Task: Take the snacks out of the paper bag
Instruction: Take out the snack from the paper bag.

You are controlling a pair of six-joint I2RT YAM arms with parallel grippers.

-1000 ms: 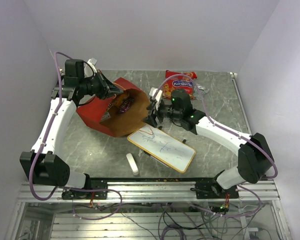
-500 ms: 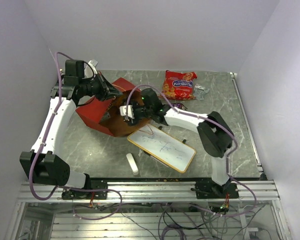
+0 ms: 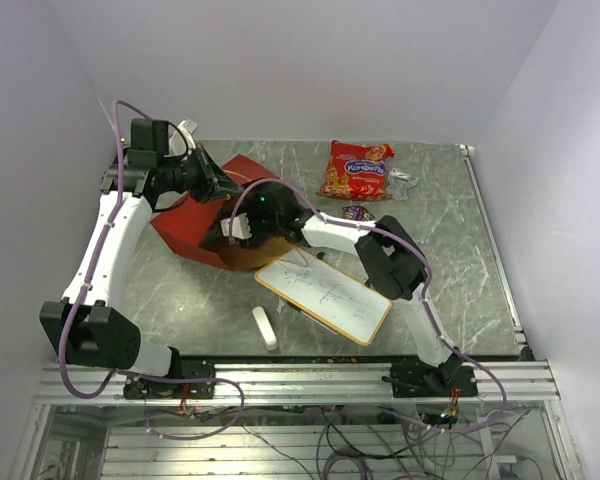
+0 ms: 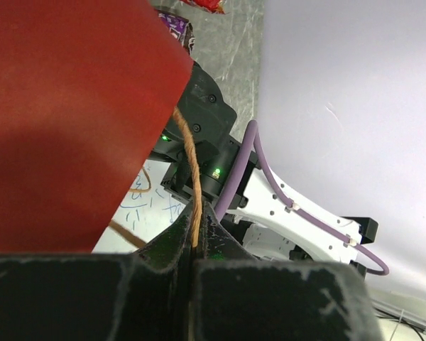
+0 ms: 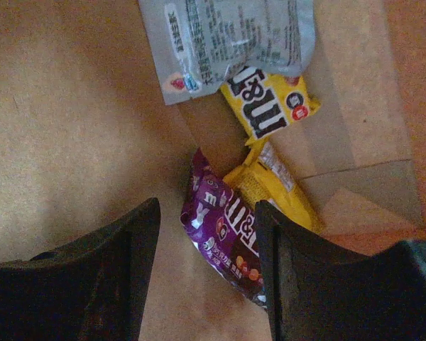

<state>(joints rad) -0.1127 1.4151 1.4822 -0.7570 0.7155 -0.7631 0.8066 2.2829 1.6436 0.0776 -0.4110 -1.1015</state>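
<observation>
The red paper bag (image 3: 192, 228) lies tilted, its mouth facing right. My left gripper (image 4: 196, 207) is shut on its twine handle (image 4: 189, 160), holding the mouth up. My right gripper (image 5: 207, 231) is deep inside the bag and open, its jaws on either side of a purple candy pack (image 5: 224, 238). Behind that pack lie two yellow packs (image 5: 270, 106) and a silvery wrapper (image 5: 227, 35). In the top view the bag hides the right fingers. Outside the bag lie a red-orange snack bag (image 3: 357, 170), a small silvery wrapper (image 3: 402, 183) and a purple pack (image 3: 356, 212).
A white whiteboard (image 3: 323, 297) lies just right of and in front of the bag's mouth, under my right forearm. A small white eraser stick (image 3: 265, 328) lies near the front edge. Walls close in the table on three sides.
My right arm has swung left and reached into the bag's mouth, and its jaws have narrowed. The left gripper has kept its hold on the handle without moving.
</observation>
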